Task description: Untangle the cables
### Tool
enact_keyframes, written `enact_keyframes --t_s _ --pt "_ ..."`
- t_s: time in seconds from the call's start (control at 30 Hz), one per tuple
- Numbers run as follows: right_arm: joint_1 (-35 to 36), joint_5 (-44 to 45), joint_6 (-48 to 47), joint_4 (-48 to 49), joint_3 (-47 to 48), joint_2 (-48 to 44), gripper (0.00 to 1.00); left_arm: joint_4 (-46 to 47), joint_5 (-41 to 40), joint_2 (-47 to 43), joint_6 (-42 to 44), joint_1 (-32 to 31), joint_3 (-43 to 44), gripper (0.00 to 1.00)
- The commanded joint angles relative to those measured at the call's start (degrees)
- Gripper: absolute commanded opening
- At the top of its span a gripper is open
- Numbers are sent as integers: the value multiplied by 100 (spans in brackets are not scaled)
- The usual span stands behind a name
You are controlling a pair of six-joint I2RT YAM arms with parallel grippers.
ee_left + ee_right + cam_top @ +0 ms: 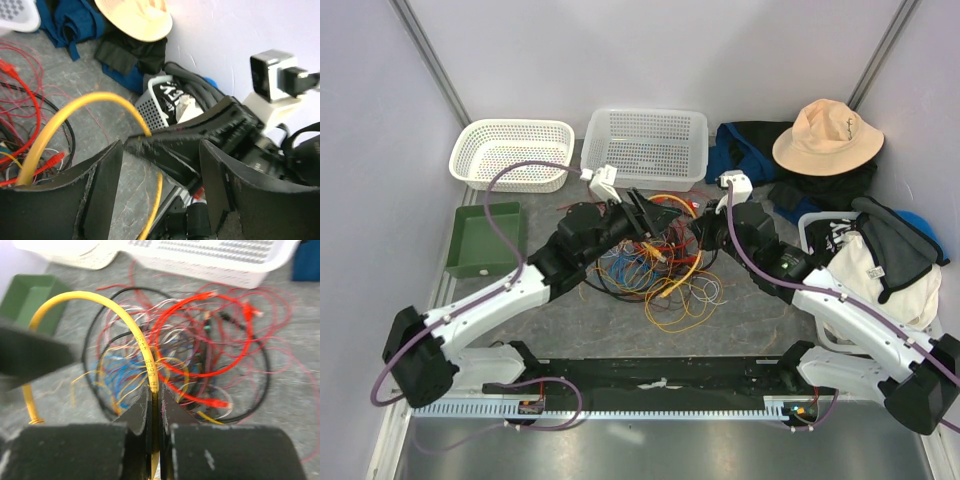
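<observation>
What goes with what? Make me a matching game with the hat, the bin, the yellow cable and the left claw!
Things:
1. hat
2. bin
3. yellow cable
4. left claw

Matches:
a. open
b. pinched in the right claw
c. green
d. lying on dark clothes

Pairs: 1-d, 2-c, 3-b, 4-a
</observation>
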Motion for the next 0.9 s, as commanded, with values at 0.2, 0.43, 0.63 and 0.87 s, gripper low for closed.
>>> enact_keyframes --t_s 0.2,0.43,0.63,0.87 --pt "-467 1004 116 886 1349 2008 0 -2341 -2427 -2852 565 5 -292 77" --pt "-871 820 36 1202 4019 4048 0 -3292 -2473 -4469 522 5 -1390 74" --pt "-1223 1108 -244 2334 5005 5340 0 -3336 -2604 -5471 433 5 -2357 70" --pt "-1399 1400 -1175 2181 7123 7324 0 -3363 -2771 -6061 222 5 -2964 69"
